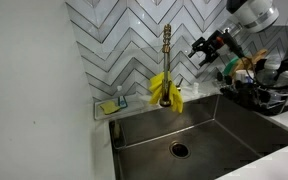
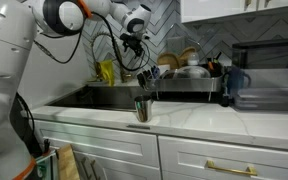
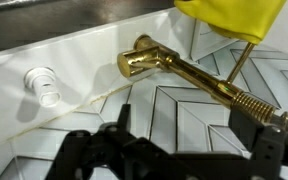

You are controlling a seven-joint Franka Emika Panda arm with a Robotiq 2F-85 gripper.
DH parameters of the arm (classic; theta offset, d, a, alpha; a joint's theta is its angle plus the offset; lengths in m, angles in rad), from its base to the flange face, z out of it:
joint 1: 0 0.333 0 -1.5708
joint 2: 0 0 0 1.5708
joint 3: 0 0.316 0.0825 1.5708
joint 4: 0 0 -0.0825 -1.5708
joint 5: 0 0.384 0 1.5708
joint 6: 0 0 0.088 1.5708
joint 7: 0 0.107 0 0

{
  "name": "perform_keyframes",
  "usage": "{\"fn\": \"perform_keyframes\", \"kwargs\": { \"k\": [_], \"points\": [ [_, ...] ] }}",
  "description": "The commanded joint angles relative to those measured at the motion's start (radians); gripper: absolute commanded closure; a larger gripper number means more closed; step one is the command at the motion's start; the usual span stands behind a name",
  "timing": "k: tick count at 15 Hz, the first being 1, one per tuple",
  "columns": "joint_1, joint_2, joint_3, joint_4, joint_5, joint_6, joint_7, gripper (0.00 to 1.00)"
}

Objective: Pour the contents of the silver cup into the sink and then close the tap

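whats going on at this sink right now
A robot arm is up near the tiled wall with its gripper open and empty, close to the brass tap over the sink. Yellow gloves hang on the tap. The silver cup stands upright on the front counter, untouched. No water is running.

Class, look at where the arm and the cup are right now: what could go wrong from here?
1. The open gripper is up near the tap, while the silver cup stands unheld on the counter's front edge; a clumsy grab may tip it off.
2. Yellow gloves draped on the tap could snag.
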Motion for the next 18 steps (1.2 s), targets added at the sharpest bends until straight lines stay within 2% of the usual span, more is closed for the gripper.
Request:
{"fn": "perform_keyframes", "kwargs": {
  "k": [1, 4, 10, 12, 13, 18],
  "points": [
    [-0.025, -0.185, -0.041, -0.171, -0.073, -0.012, 0.004, 0.0],
    [-0.027, -0.294, -0.068, -0.254, -0.149, -0.009, 0.015, 0.0],
    [0.004, -0.448, -0.118, -0.348, -0.274, -0.023, 0.083, 0.0],
    [0.009, -0.475, -0.12, -0.368, -0.301, -0.023, 0.098, 0.0],
    [0.006, -0.416, -0.12, -0.297, -0.263, -0.023, 0.068, 0.0],
    [0.008, -0.418, -0.123, -0.297, -0.264, -0.023, 0.07, 0.0]
  ]
}}
